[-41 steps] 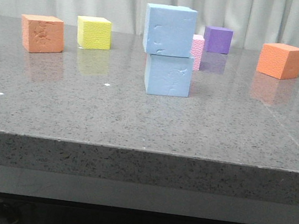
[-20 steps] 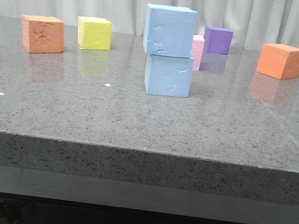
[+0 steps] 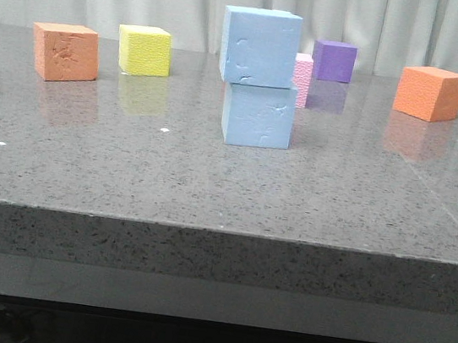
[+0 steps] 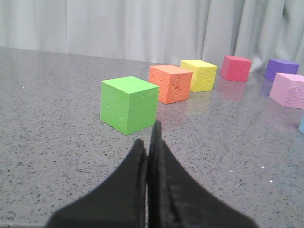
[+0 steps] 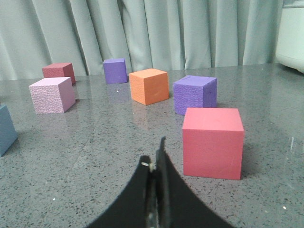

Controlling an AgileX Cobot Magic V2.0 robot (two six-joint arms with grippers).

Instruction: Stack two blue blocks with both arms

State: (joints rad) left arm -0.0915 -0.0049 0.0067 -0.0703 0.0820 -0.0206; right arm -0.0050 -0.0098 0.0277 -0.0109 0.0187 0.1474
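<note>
Front view, blue blocks (image 3: 260, 73) stacked, left gripper (image 4: 148, 145) closed, right gripper (image 5: 156, 166) closed

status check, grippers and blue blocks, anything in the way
Left gripper shut, empty. Right gripper shut, empty. Top blue block sits on bottom blue block, slightly offset. Nothing touching the stack.
</note>
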